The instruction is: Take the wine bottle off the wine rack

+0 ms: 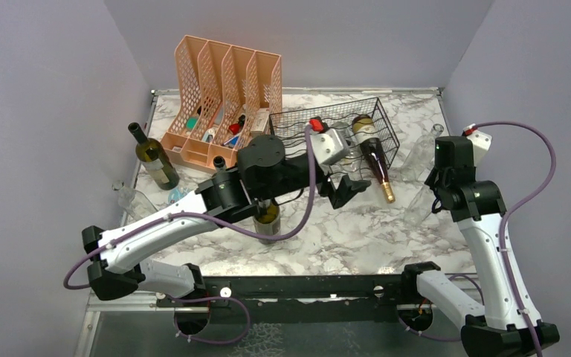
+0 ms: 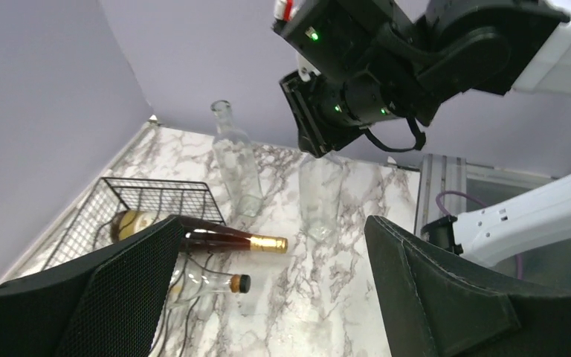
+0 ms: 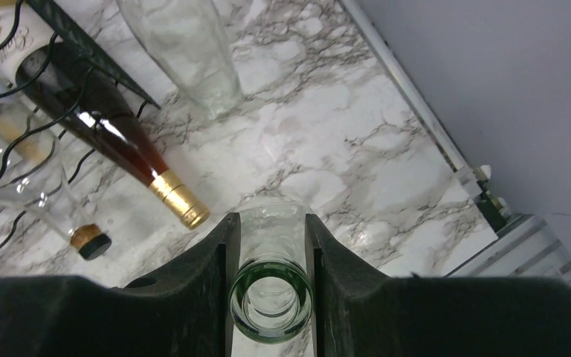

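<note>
The black wire wine rack [image 1: 327, 123] sits at the back centre of the marble table. In it lies a dark wine bottle [image 1: 375, 158] with a gold foil neck poking out over the front edge, and beside it a clear corked bottle [image 2: 193, 286]. My left gripper [image 1: 346, 187] hovers open just in front of the rack with nothing between its fingers [image 2: 119, 290]. My right gripper [image 3: 271, 245] is shut on the neck of a clear, green-rimmed bottle [image 3: 271, 297] that stands upright on the table right of the rack [image 1: 418, 208].
A second clear bottle [image 1: 421, 152] stands by the rack's right side. A peach file organiser [image 1: 223, 97] is at the back left, with a dark green bottle [image 1: 154, 156] in front of it. Another bottle [image 1: 268, 217] stands under my left arm. A clear bottle [image 1: 137, 199] stands at the left edge.
</note>
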You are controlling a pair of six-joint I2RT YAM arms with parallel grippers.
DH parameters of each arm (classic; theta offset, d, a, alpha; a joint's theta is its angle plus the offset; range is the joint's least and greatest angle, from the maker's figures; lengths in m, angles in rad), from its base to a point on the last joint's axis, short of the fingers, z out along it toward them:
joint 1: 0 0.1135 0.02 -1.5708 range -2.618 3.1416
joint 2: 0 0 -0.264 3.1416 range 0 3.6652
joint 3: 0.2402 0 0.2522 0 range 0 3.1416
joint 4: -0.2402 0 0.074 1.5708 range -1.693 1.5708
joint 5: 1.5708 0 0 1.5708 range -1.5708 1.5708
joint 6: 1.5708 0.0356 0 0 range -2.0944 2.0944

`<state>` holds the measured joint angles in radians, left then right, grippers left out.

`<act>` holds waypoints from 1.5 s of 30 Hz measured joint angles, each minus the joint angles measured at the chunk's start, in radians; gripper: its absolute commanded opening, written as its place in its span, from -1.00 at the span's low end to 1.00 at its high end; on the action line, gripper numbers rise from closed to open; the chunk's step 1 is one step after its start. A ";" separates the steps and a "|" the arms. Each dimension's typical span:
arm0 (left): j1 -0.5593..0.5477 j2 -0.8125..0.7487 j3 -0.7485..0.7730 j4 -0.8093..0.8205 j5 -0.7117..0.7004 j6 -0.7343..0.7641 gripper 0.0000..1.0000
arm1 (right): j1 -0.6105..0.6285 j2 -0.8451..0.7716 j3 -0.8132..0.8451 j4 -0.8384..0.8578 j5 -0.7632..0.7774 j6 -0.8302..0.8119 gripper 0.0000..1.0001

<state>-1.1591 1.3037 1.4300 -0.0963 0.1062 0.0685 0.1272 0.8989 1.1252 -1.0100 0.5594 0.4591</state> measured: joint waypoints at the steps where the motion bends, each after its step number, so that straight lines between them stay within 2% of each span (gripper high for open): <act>1: 0.000 -0.017 0.009 -0.019 -0.015 0.002 0.99 | 0.000 0.001 -0.001 0.008 0.018 -0.006 -0.98; 5: 0.002 -0.076 0.041 -0.080 -0.082 0.011 0.99 | 0.000 -0.016 -0.048 0.092 0.074 -0.038 -0.98; 12: 0.006 -0.140 0.101 -0.161 -0.171 0.018 0.99 | 0.000 -0.047 -0.122 0.200 0.083 -0.068 -0.94; 15: 0.006 -0.150 0.121 -0.186 -0.202 0.016 0.99 | 0.000 -0.040 -0.126 0.218 0.083 -0.067 -0.66; 19: 0.006 -0.151 0.134 -0.208 -0.224 0.010 0.99 | 0.000 -0.034 -0.127 0.229 0.084 -0.066 -0.16; 21: 0.006 -0.151 0.134 -0.220 -0.231 0.006 0.99 | 0.000 -0.034 -0.127 0.229 0.087 -0.063 -0.02; 29: 0.006 -0.144 0.163 -0.243 -0.235 0.003 0.99 | 0.000 -0.033 -0.127 0.231 0.120 -0.063 0.28; 33: 0.006 -0.140 0.175 -0.243 -0.236 0.003 0.99 | 0.000 -0.033 -0.126 0.230 0.127 -0.072 0.65; 37: 0.006 -0.127 0.187 -0.248 -0.246 0.006 0.99 | 0.000 -0.024 -0.058 0.196 0.115 -0.095 0.86; 41: 0.015 -0.086 0.257 -0.298 -0.302 0.040 0.99 | 0.000 -0.028 0.096 0.192 0.003 -0.158 1.00; 45: 0.060 -0.071 0.323 -0.314 -0.372 0.091 0.99 | -0.002 -0.050 0.266 0.202 -0.200 -0.259 1.00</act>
<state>-1.0996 1.2327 1.7527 -0.4099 -0.2653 0.1596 0.1249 0.8494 1.3914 -0.8078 0.3595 0.2001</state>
